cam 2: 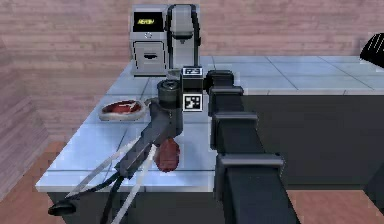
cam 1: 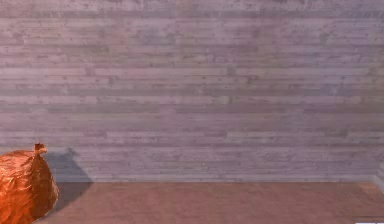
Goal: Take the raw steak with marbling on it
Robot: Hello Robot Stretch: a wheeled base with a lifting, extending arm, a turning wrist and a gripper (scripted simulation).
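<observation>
A red slab of raw meat with pale streaks [cam 2: 122, 108] lies on a round plate [cam 2: 103, 116] at the left of a light tiled counter [cam 2: 290, 75]. A second, darker red lump [cam 2: 168, 153] lies on the counter nearer the front edge. My arm's dark bar [cam 2: 238, 140] rises from the bottom edge. My gripper [cam 2: 90, 205] has its dark body between the plate and the lump, and its thin fingers [cam 2: 120, 170] slant down-left past the counter's front edge. The dark red lump lies close beside the fingers, so I cannot tell whether the gripper holds anything.
A black coffee machine [cam 2: 182, 35] and a grey boxy appliance [cam 2: 150, 40] stand at the counter's back left. A dark object [cam 2: 372, 45] pokes in at the right edge. In the forward view a plank wall [cam 1: 200, 90] faces me, with a shiny orange-brown bag [cam 1: 22, 185] at lower left.
</observation>
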